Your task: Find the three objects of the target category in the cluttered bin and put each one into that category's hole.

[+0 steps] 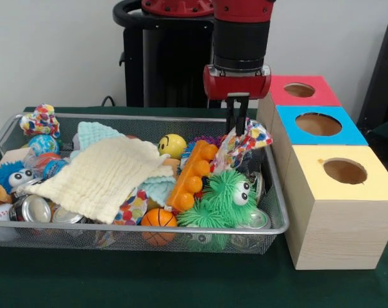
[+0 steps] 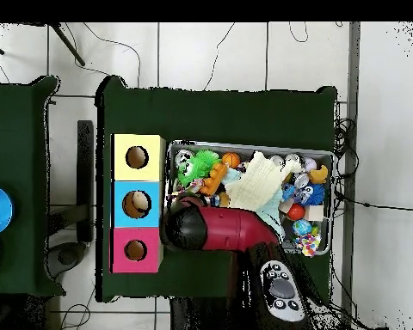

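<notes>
My gripper (image 1: 238, 122) hangs over the right end of the wire bin (image 1: 142, 232), shut on a white cloth with coloured dots (image 1: 246, 142). The cloth rises to a peak between the fingers and drapes down beside the green fuzzy toy (image 1: 223, 194). A cream cloth (image 1: 102, 176) and a mint cloth (image 1: 95, 133) lie in the middle of the bin, and another bright patterned cloth (image 1: 41, 120) sits at its far left corner. Overhead, the red arm (image 2: 227, 230) hides the gripper and part of the cloth.
Three boxes with round holes stand right of the bin: red (image 1: 301, 90), blue (image 1: 318, 124), yellow (image 1: 344, 171). The bin also holds an orange brick (image 1: 194, 176), a basketball (image 1: 158, 220), a smiley ball (image 1: 172, 145), cans (image 1: 31, 208) and a blue fuzzy toy (image 1: 8, 176).
</notes>
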Robot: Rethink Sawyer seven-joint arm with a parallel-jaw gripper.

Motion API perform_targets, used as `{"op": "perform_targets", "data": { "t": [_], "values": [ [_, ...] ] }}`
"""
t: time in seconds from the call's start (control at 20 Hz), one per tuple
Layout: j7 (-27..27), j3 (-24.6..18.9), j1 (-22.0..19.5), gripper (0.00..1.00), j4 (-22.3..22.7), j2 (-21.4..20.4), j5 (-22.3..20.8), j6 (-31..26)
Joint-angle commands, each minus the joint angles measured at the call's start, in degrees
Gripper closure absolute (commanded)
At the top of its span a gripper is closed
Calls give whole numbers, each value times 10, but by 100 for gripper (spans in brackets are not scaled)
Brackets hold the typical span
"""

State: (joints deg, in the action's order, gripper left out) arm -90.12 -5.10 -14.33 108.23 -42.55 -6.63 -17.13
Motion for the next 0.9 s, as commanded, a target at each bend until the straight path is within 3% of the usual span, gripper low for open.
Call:
{"op": "perform_targets", "data": {
  "t": [0.05, 0.5, 0.9],
  "values": [
    [17, -66, -33, 100, 52, -61, -16, -93],
    [10, -78, -35, 100, 78, -131, 0, -140],
    [-2, -82, -28, 100, 65, -155, 12, -187]
  ]
}}
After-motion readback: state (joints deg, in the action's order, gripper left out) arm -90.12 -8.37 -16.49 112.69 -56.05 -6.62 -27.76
